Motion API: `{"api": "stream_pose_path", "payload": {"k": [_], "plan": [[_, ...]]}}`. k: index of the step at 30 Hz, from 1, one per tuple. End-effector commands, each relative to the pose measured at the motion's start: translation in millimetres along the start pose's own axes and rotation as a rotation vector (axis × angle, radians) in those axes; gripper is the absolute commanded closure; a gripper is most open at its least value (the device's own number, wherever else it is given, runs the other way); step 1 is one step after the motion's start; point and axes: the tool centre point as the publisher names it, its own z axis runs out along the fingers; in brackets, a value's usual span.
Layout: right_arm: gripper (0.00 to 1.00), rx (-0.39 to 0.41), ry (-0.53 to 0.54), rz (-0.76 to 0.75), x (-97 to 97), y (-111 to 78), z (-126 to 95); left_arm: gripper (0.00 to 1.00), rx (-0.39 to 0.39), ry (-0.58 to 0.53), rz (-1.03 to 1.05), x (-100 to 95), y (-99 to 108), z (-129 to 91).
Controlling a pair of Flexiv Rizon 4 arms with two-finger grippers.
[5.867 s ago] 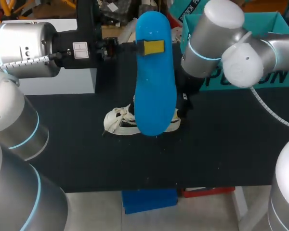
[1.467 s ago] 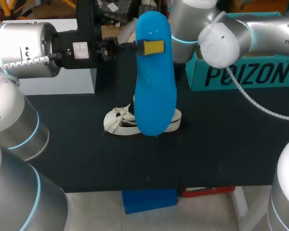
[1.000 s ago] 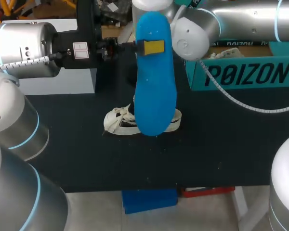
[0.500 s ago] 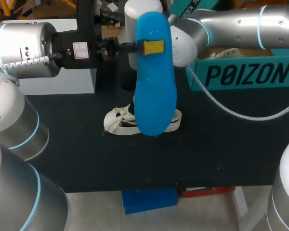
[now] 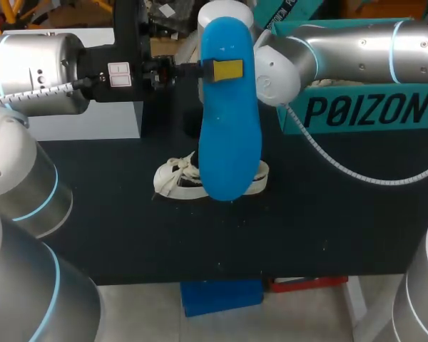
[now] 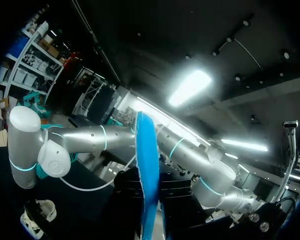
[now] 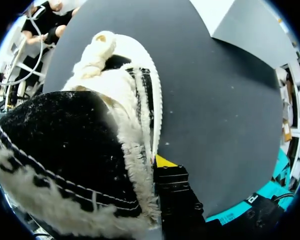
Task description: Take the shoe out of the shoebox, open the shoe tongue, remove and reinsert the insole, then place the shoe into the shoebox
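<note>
Head view shows the left gripper (image 5: 221,69) clamped on the blue insole (image 5: 230,135) near its upper end, one yellow tip flat on its face. The insole hangs lengthwise, 12 to 6 o'clock, above the black table (image 5: 328,228). It is smooth, bright blue and rounded at both ends, and it covers the middle of the shoe (image 5: 177,178), which lies on the table with its toe towards 9 o'clock. The shoe is cream, with cream laces, a fleecy collar and a dark inside. The teal shoebox (image 5: 364,107) stands at 2 o'clock from the shoe, well apart. The right arm (image 5: 342,57) comes in from 3 o'clock and passes behind the insole. In the right wrist view the right gripper (image 7: 162,162) is hard against the fleecy collar; whether it grips cannot be told. In the left wrist view the insole stands edge-on between the left gripper's black fingers (image 6: 177,200).
</note>
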Motion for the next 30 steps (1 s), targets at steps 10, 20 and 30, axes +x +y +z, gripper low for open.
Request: {"api": "stream_pose_path", "payload": {"k": [10, 20, 30], "plan": [[1.0, 0.001, 0.001, 0.0, 0.1, -0.4, -0.3, 1.0, -0.002, -0.004, -0.001, 0.7, 0.4, 0.4], [1.0, -0.041, -0.009, 0.083, 4.5, -16.0, -11.9, 1.0, -0.002, -0.004, -0.001, 0.7, 0.4, 0.4], [1.0, 0.02, 0.039, 0.52, 17.6, -41.0, -63.1, 1.0, -0.002, -0.004, -0.001, 0.7, 0.4, 0.4]]}}
